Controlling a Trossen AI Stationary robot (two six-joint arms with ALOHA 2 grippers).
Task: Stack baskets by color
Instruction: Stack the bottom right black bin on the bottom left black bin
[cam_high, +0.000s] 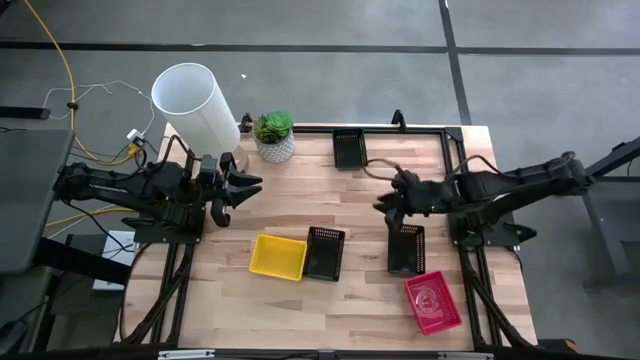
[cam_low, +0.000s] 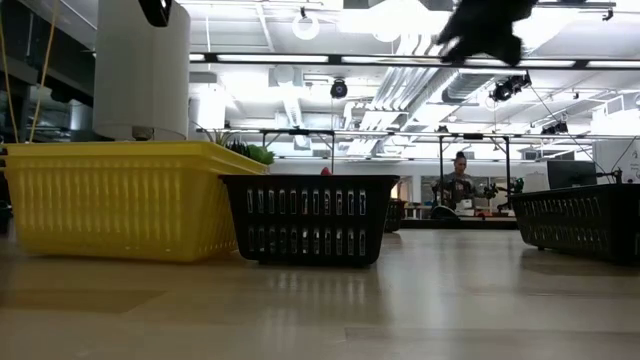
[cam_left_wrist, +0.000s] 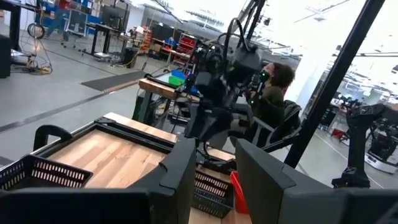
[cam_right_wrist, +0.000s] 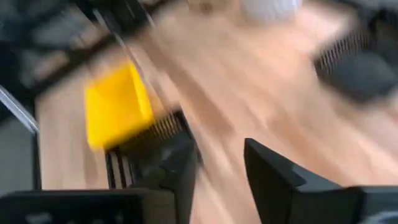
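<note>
A yellow basket (cam_high: 278, 256) and a black basket (cam_high: 324, 252) stand side by side on their bottoms in the table's near middle. Another black basket (cam_high: 406, 249) sits to their right, and a red basket (cam_high: 433, 301) lies near the front right. A third black basket (cam_high: 349, 149) rests at the far edge. My right gripper (cam_high: 388, 198) hangs open above the table, just beyond the right black basket, tilted down, with only bare wood showing between its fingers (cam_right_wrist: 217, 174). At the table's left edge my left gripper (cam_high: 240, 198) stands open and level, holding nothing.
A tall white cylinder (cam_high: 195, 105) and a white pot with a green plant (cam_high: 273, 135) stand at the far left corner. A dark frame (cam_high: 455, 140) edges the table top. A person (cam_left_wrist: 277, 84) sits in the room beyond the table. Bare wood lies between the baskets.
</note>
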